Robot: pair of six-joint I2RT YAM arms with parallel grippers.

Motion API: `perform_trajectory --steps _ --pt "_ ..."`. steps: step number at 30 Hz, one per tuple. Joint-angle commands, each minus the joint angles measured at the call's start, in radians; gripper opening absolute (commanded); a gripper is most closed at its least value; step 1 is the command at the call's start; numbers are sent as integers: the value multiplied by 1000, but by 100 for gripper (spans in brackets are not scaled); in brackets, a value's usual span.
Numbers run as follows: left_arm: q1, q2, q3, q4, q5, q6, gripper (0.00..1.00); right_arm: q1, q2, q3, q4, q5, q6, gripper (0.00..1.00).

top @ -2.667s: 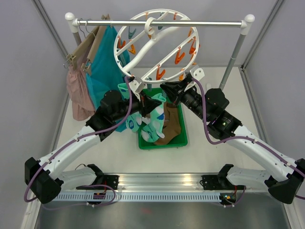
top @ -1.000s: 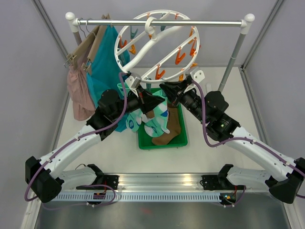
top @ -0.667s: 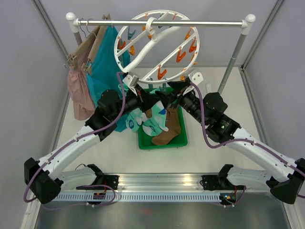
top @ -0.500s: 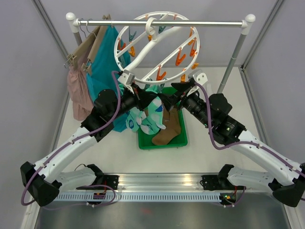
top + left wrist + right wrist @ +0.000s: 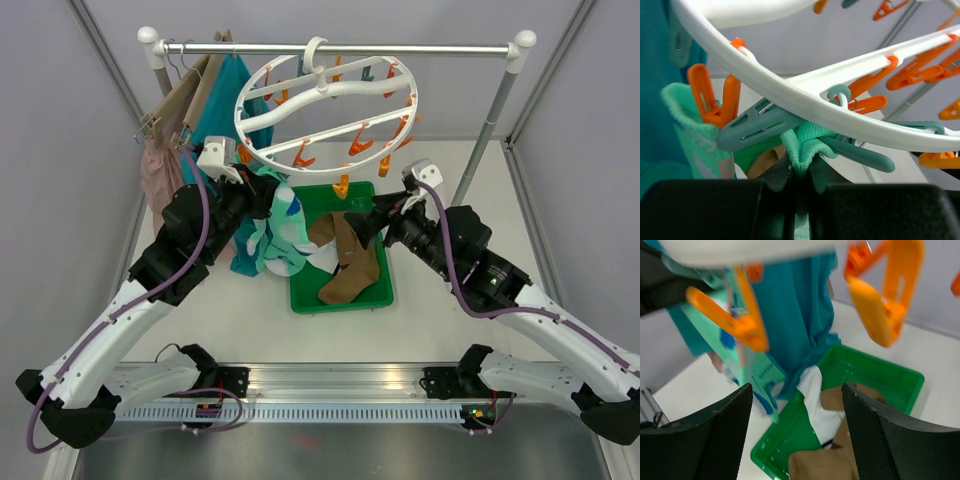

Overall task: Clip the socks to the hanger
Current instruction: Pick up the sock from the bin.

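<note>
Left arm raised, reaching far-left up to near rim of round white plastic ring hanger [image 5: 330, 90]. Left claw [image 5: 799, 186] pinched tight on ribbed cuff of mint-teal patterned fabric sock [image 5: 281, 226]. Cuff bunched under ring between two teal plastic clip pegs [image 5: 762, 127]; peg grip on it unclear. Sock body hangs limp below.

Right arm lower, stretched over green plastic bin [image 5: 386, 291] on white desk [image 5: 450, 320]. Right claw [image 5: 366, 226] spread wide, holding nothing. Plain brown sock [image 5: 351, 270] lies crumpled in bin.
</note>
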Motion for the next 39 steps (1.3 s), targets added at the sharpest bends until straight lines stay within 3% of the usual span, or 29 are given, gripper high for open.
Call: perform_trajectory --steps 1,9,13,24,30,39 --pt "-3 -23 75 -71 -152 59 6 4 12 -45 -79 66 33 77" --pt "-3 -15 115 -126 -305 91 7 5 203 -102 -90 237 100 75" --pt "-3 -6 106 -129 -322 82 7 -16 434 -26 -136 313 143 70" --pt "-3 0 106 -103 -298 86 8 -149 820 195 -156 300 128 63" --pt "-3 -3 106 -94 -290 91 9 -163 906 255 -173 301 125 56" --pt "-3 6 107 -91 -279 88 10 -166 918 200 -161 301 145 54"
